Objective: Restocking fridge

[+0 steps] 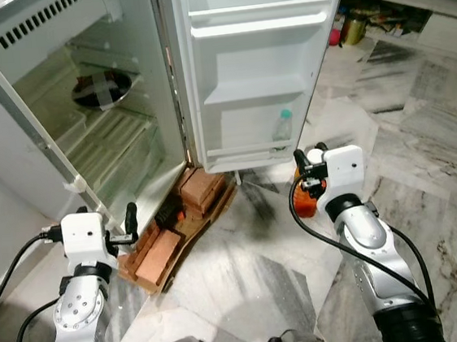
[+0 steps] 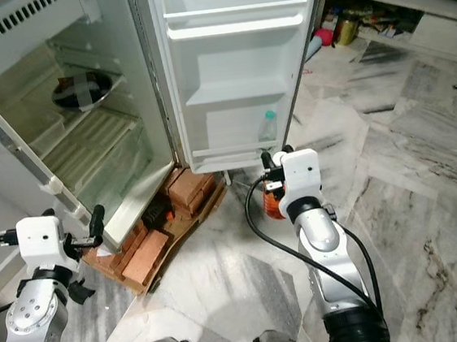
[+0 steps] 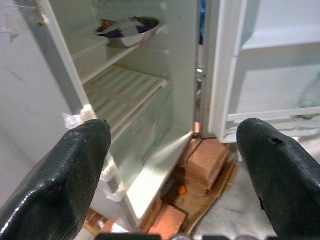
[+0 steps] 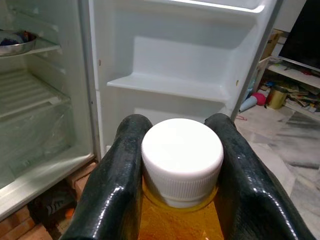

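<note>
Gripping an orange bottle [image 4: 177,220] by its neck, just under the white cap [image 4: 182,159], my right end effector [image 1: 310,165] has both black fingers [image 4: 114,190] pressed against the bottle's sides, and the bottle hangs below the wrist, orange body showing beneath it. Ahead of this end effector stands the open fridge door [image 1: 262,61], with its white door shelves [image 1: 257,89] bare except for a clear bottle [image 1: 282,127] sitting in the lowest one, directly in front. My left end effector [image 3: 175,150] is spread wide and carries nothing; beyond it lies the fridge [image 1: 82,105] interior with wire shelves and a steel bowl [image 1: 102,89] on an upper shelf. I judge the hold to be the main risk: I have the bottle only at the narrow neck, so a quick swing or a tilt could let the heavy body pivot or slip down through the fingers. A second risk is the door shelf rail ahead; if I bring the bottle in too low its base may knock the rail or the clear bottle and tip it. Below and between my end effectors, the bricks [image 1: 180,217] propping the fridge jut onto the marble floor [image 1: 421,134], so a step closer could catch my foot there. Off to the right, clutter sits on a low shelf [image 1: 368,19], well apart from my path.
</note>
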